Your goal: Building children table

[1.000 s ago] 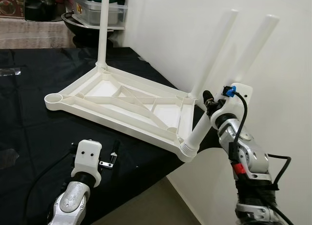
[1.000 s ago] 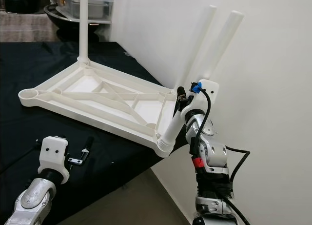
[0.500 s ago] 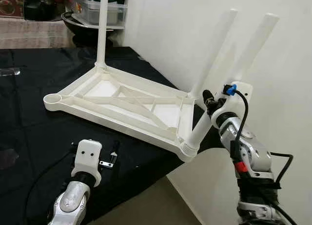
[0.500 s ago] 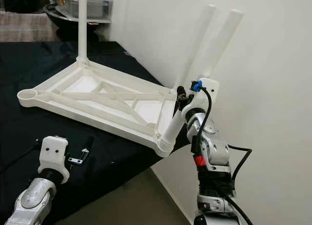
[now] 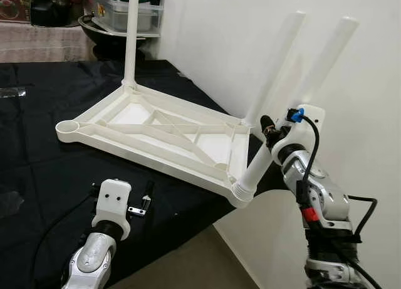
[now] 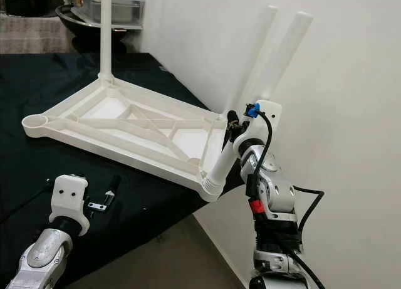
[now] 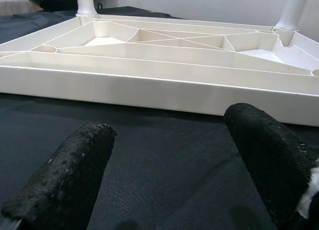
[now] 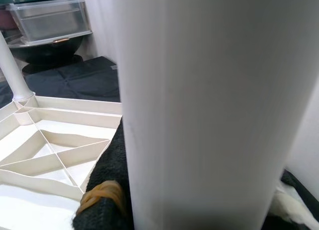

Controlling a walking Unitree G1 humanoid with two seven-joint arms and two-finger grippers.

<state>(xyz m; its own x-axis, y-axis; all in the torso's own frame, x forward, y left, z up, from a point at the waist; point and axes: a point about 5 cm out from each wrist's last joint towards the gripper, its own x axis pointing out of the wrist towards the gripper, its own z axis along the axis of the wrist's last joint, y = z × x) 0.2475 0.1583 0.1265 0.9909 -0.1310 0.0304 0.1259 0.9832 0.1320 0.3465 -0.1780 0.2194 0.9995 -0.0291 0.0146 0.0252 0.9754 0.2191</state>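
The tabletop (image 5: 156,135) lies upside down on the black surface (image 5: 37,170). The right gripper (image 5: 268,131) pinches the near-corner leg (image 5: 301,94); twist it straight into its socket. The left gripper (image 7: 174,155) hovers spread.

Black cloth, white wall, clutter at the back.

Spread wide and dark, cloth (image 5: 37,145) with its near-right edge hanging over a grey-brown floor (image 5: 188,264). Plain wall (image 5: 376,82) rising on the right, just past that edge. At the far end, a clear plastic bin (image 5: 125,16) with a green lid, resting on a black bowl (image 5: 103,35); beside these to the left, a dark rounded object (image 5: 50,7), too dim to make out. On the cloth's far left, a small clear scrap (image 5: 12,92).
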